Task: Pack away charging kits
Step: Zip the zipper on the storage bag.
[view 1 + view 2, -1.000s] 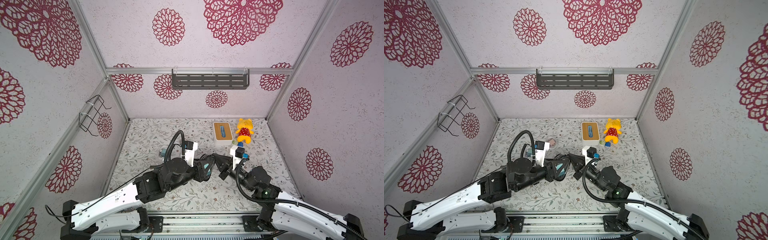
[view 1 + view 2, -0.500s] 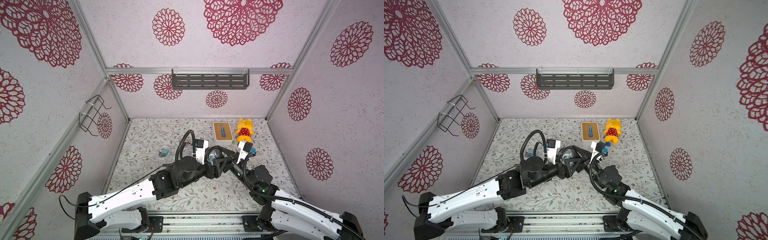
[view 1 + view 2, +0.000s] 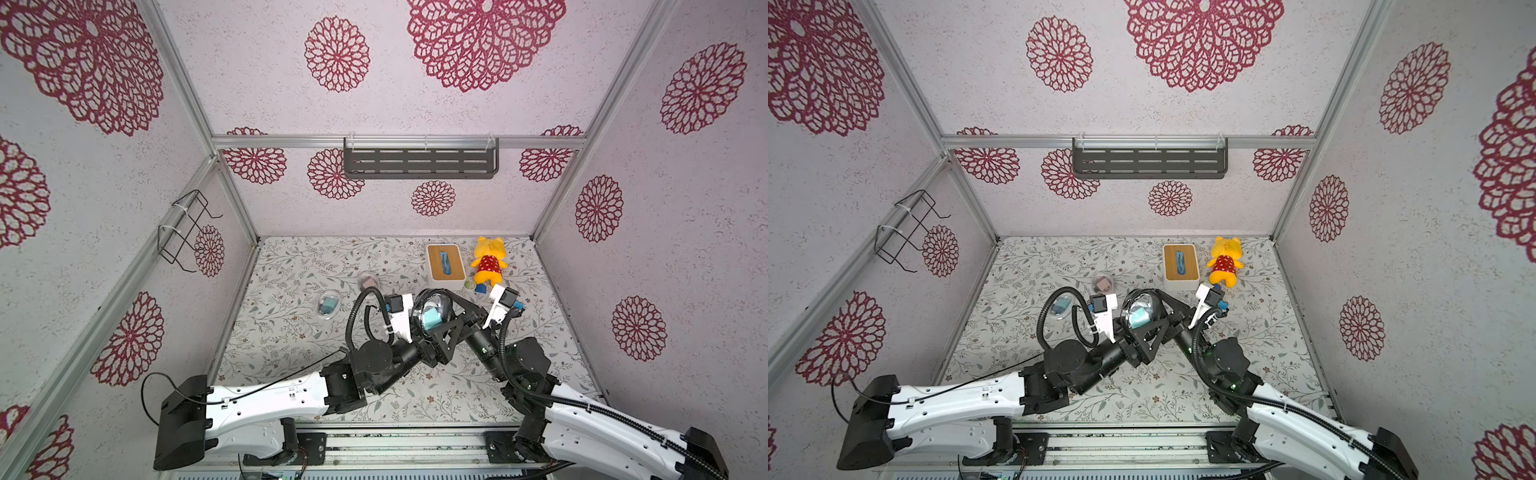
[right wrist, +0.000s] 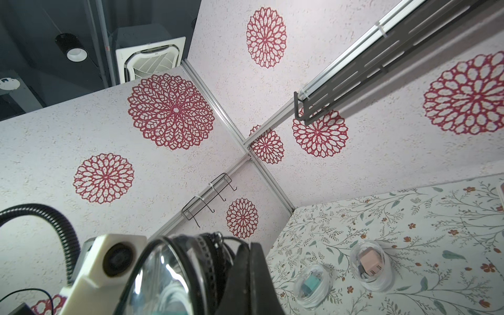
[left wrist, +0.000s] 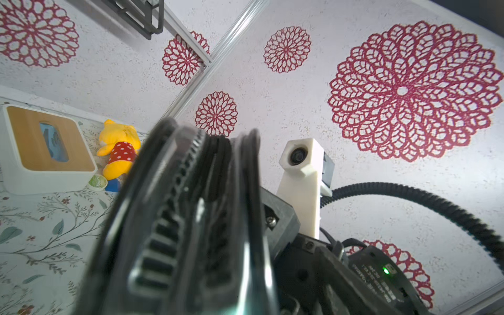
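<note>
In both top views my two arms meet over the middle of the flowered table (image 3: 286, 336). Between them I have the held case (image 3: 430, 308) up off the surface: clear, oval, with a teal charger (image 3: 432, 321) inside. My right gripper (image 3: 456, 306) is pinched tight on the case's rim at its far side. My left gripper (image 3: 430, 332) has its jaws spread wide on either side of the case. They seem not to press it, though the dark fingers overlap there.

Two more kits lie on the table to my left, clear of both arms: the teal case (image 3: 329, 304) and, farther back, the pink case (image 3: 368, 281). At the back right a white box (image 3: 436, 266) stands just beside a yellow plush (image 3: 487, 262).

From my left wrist, the held case (image 5: 191, 218) fills the middle edge-on and blurred, with its zip running down it. The white box (image 5: 46, 144) and plush (image 5: 118, 152) sit beyond.

From my right wrist, the held case (image 4: 163, 278) looms close, with one of my right fingers (image 4: 251, 275) dark against its rim. Beyond it, the teal case (image 4: 312, 286) and pink case (image 4: 371, 266) rest near each other on the table, a charger in each.
</note>
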